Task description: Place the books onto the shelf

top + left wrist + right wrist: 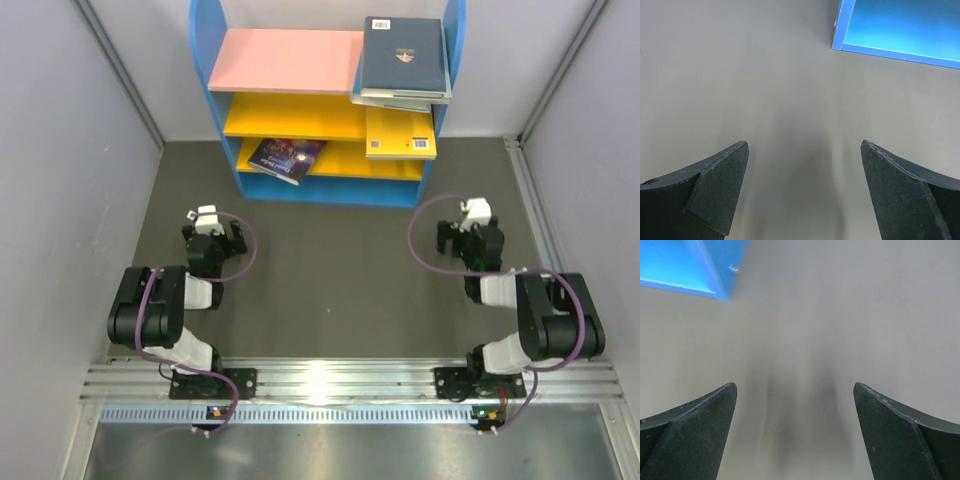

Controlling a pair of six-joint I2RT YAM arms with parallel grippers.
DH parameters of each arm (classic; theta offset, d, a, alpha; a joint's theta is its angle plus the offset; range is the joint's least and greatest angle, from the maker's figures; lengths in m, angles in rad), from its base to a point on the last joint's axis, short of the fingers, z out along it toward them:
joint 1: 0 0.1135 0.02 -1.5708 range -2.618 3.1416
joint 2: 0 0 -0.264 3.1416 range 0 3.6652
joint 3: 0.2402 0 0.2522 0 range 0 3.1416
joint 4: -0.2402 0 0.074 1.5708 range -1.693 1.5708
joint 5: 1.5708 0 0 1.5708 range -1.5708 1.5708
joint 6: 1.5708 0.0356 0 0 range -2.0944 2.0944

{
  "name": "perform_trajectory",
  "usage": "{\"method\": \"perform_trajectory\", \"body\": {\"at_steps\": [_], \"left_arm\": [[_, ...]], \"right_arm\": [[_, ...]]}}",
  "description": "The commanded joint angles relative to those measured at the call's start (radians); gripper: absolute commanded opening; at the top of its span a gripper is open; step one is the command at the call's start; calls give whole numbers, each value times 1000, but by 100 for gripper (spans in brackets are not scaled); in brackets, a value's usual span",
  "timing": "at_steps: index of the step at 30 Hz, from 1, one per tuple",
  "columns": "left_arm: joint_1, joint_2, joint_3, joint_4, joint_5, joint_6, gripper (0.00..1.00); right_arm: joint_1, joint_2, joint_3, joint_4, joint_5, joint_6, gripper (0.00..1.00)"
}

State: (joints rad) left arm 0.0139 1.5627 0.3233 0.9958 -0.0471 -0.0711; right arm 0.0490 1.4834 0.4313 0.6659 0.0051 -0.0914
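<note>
Top external shows us a navy book (404, 55) atop the shelf's (330, 190) right end, a yellow book (400, 135) and a galaxy book (287, 158) on its boards, and our left gripper (804, 147) and right gripper (795, 387) gaping empty in front of it.

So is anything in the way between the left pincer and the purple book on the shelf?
No, nothing visible is. Only bare dark table lies between the open, empty left pincer and the purple book, which lies on the lower yellow board of the shelf.
</note>
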Motion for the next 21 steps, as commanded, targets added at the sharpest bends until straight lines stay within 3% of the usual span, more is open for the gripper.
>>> {"method": "perform_trajectory", "body": {"at_steps": [1,2,3,4,7,21], "left_arm": [[-2,7,-6,92,13,14,99],[-3,7,-6,92,12,14,99],[-2,7,-6,92,13,13,99],[-2,7,-6,92,15,14,99],[-2,7,-6,92,13,14,99],[-3,7,-6,92,13,14,99]], "right_arm": [[-40,-63,-193,455,-87,35,100],[-41,-36,-224,618,-134,21,100],[-41,-20,-232,641,-155,24,100],[-41,-49,-209,501,-134,19,100],[-74,-37,-177,485,-35,74,100],[-74,-38,-177,488,-33,73,99]]}}
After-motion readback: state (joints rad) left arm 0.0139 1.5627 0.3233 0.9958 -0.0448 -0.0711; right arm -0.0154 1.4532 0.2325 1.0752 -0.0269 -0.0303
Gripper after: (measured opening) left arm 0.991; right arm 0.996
